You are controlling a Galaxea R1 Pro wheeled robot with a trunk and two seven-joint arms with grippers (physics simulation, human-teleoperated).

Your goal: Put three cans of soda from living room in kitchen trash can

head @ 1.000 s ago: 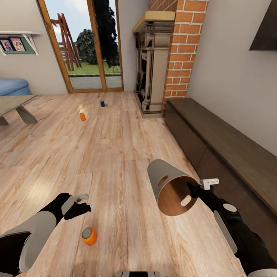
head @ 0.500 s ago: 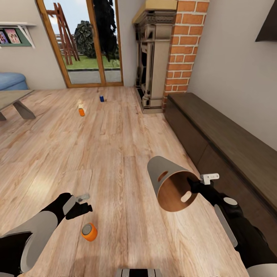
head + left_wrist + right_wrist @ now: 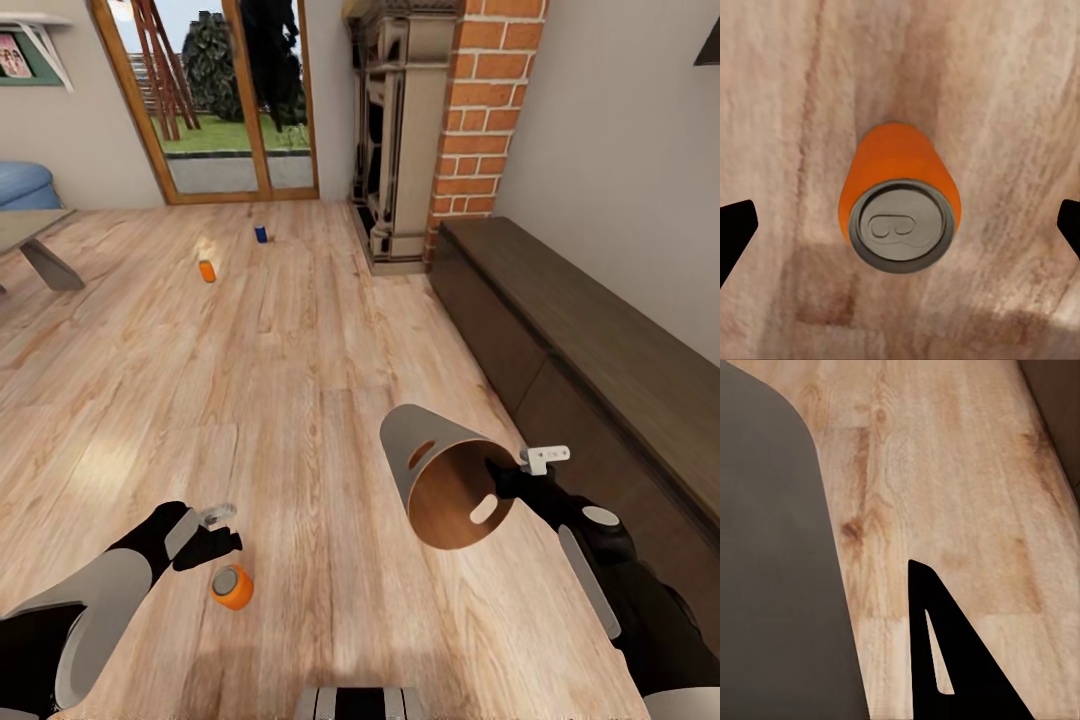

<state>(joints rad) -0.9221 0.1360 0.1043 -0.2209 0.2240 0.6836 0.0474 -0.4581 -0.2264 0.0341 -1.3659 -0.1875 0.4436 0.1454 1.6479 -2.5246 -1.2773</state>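
1. Your whole head view has tilted down a little over the last second, so the glass doors and fireplace sit higher in it; that is the camera, not the cans. The nearest orange soda can stands upright on the wood floor, close in front of you.
2. Your left end effector has closed in on that can, and its tips now hang well above the rim. In the left wrist view the can's silver top sits centred between the two dark fingertips, which stand wide apart and touch nothing. You look lined up for a straight descent and grasp.
3. Your right end effector grips the rim of the grey, wood-lined trash can, held tilted with its mouth towards you. It is clamped on the wall.
4. Well beyond, the second orange can and the blue can stand on the floor near the glass doors. All three remain uncollected.
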